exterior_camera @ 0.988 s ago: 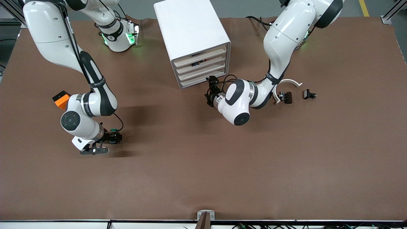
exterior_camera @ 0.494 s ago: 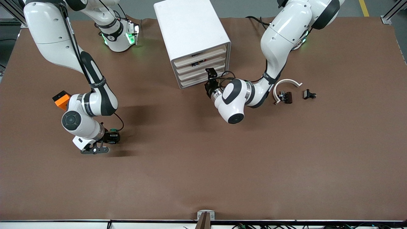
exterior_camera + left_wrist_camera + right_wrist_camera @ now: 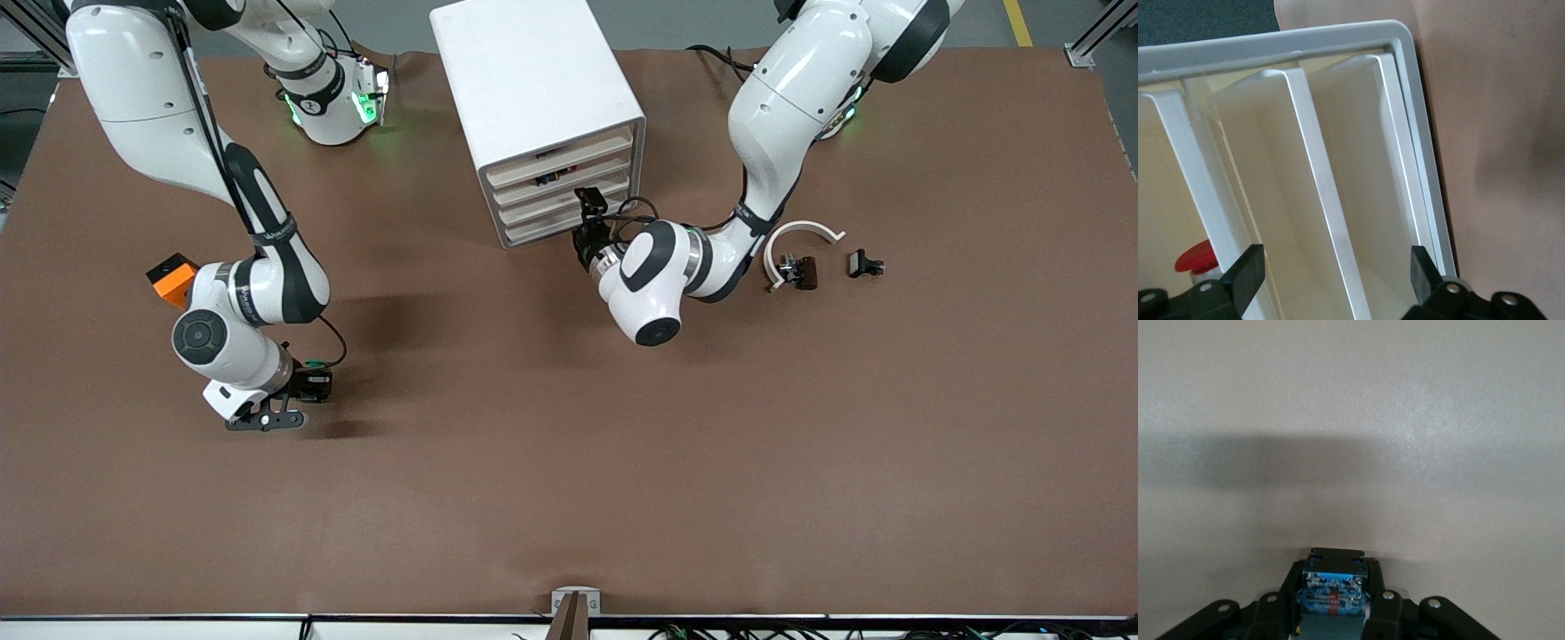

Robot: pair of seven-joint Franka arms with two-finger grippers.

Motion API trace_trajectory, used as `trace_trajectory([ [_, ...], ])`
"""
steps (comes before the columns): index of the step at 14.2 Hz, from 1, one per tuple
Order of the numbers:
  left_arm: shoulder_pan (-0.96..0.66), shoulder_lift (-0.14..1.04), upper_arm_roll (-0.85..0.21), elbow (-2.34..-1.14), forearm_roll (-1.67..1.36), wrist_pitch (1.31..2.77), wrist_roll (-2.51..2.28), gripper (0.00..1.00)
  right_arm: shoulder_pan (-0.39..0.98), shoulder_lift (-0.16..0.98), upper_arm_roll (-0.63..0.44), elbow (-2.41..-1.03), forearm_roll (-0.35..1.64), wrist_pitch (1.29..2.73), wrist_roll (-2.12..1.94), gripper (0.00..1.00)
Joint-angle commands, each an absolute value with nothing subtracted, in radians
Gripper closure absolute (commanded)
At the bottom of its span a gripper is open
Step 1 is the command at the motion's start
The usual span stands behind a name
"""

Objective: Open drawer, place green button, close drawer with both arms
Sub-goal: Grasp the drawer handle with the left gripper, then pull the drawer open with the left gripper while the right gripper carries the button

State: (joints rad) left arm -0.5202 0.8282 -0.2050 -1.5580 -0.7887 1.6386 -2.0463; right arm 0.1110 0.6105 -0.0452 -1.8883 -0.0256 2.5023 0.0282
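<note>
The white cabinet (image 3: 538, 111) stands near the robots' bases, its four drawer fronts facing the camera's side of the table and turned a little toward the left arm's end; each drawer (image 3: 564, 208) runs long from side to side; the left gripper (image 3: 589, 233) is spread wide right at the lower drawer fronts (image 3: 1358, 173); the right gripper (image 3: 267, 418) hangs low over the brown table (image 3: 569, 462) toward the right arm's end, pinching the button (image 3: 1333, 590) by its blue base; tiny writing on that base cannot be read; an orange block (image 3: 172, 276) lies nearby.
</note>
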Motion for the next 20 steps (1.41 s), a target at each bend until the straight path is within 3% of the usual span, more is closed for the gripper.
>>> trace_trajectory([
  [1, -0.537, 0.839, -0.199, -1.554, -0.807, 1.626, -2.08, 0.1, 0.113, 0.565, -0.04, -1.884, -0.026, 2.479, 0.018, 0.79],
  [4, -0.552, 0.847, -0.199, -1.554, -0.808, 1.626, -2.094, 0.19, 0.143, 0.479, -0.04, -1.879, -0.028, 2.335, 0.031, 0.78],
  [8, -0.558, 0.857, -0.199, -1.554, -0.845, 1.626, -2.115, 0.39, 0.182, 0.393, -0.041, -1.829, -0.035, 2.15, 0.077, 0.78],
  [13, -0.574, 0.87, -0.199, -1.554, -0.851, 1.626, -2.129, 0.75, 0.25, 0.339, -0.04, -1.749, -0.04, 1.949, 0.187, 0.8],
  [16, -0.577, 0.87, -0.198, -1.552, -0.847, 1.626, -2.129, 0.96, 0.305, 0.333, -0.04, -1.617, -0.04, 1.745, 0.264, 0.8],
  [17, -0.575, 0.871, -0.192, -1.551, -0.844, 1.626, -2.125, 1.0, 0.348, 0.333, -0.04, -1.567, -0.04, 1.676, 0.347, 0.8],
  [20, -0.565, 0.877, -0.184, -1.545, -0.841, 1.626, -2.12, 1.0, 0.443, 0.333, -0.038, -1.531, -0.04, 1.625, 0.545, 0.8],
])
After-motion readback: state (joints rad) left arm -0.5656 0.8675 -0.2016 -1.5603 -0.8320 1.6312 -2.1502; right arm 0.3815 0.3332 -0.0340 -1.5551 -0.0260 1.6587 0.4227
